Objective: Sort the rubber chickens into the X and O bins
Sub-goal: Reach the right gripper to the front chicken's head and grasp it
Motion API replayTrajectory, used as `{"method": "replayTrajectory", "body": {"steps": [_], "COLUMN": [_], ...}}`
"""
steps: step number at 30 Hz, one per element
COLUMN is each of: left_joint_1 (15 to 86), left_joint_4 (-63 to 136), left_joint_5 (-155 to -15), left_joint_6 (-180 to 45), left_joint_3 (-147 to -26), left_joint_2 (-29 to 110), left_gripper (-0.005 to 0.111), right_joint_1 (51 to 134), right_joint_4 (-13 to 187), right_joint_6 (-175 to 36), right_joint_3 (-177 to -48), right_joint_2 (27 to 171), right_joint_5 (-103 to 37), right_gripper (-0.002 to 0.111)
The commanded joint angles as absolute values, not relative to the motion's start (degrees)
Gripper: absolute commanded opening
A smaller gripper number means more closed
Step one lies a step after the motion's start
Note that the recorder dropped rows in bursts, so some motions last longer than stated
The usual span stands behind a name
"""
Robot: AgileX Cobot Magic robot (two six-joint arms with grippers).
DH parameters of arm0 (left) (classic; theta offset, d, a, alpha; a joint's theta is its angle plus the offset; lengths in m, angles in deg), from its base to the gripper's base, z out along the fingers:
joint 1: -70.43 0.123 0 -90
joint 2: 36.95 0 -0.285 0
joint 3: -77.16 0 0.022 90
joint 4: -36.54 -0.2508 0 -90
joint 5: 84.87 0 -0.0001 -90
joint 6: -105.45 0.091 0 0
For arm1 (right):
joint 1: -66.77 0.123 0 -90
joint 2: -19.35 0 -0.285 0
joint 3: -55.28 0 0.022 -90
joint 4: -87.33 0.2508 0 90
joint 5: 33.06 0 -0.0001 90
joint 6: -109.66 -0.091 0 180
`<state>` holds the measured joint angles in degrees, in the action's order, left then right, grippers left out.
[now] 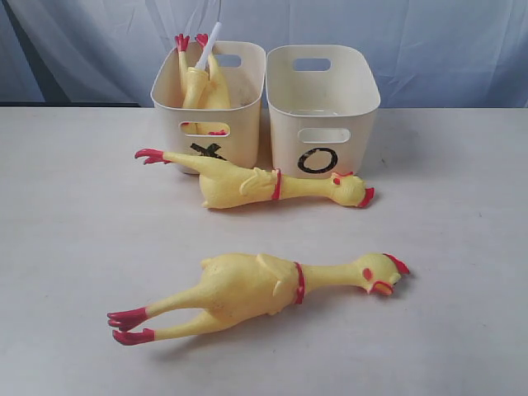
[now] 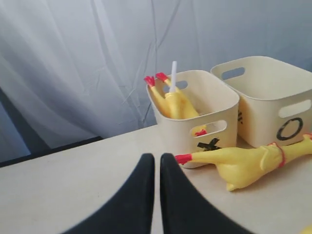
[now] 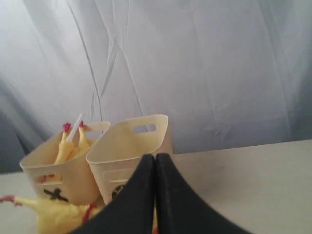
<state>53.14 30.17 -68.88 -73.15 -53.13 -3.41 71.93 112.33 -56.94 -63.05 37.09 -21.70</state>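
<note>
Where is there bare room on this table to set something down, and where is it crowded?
Bare: the table right of the O bin and both heads; the stretch left of the X bin; the strip between the far chicken and near chicken. Crowded: directly before the bins, where the far chicken lies; the X bin holds chicken pieces.

Only two signs can be read. A black X (image 1: 208,151) stands on the front wall of the left bin (image 1: 243,136), under its slot handle. The leg of a rubber chicken (image 1: 239,186) lying before it covers the lower part of the X. A black O (image 1: 318,159) stands on the front wall of the right bin (image 1: 285,144).
</note>
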Motion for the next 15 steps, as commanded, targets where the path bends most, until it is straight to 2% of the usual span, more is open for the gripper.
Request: {"method": "replayTrajectory", "body": {"steps": [1, 6, 15], "left_joint_1": [55.4, 56.2, 56.2], "left_joint_4": [22.1, 21.4, 22.0], "left_joint_5": [-66.1, -62.7, -57.9], "left_joint_6": [-84.8, -86.5, -86.5], "left_joint_3": [-52.8, -52.7, -51.7], "left_joint_2": [-5.7, -10.2, -20.0], "left_gripper": [0.005, 0.000, 0.000], "right_joint_1": [74.3, 77.6, 85.6], "right_joint_4": [111.8, 112.3, 113.1], "right_joint_6": [-44.4, -33.8, -20.1], "right_joint_3": [-67.4, -72.5, -83.6], "right_joint_2": [44.8, 55.5, 77.7], "right_joint_5": [-18.1, -10.6, 2.6], "right_gripper": [0.000, 0.000, 0.000]}}
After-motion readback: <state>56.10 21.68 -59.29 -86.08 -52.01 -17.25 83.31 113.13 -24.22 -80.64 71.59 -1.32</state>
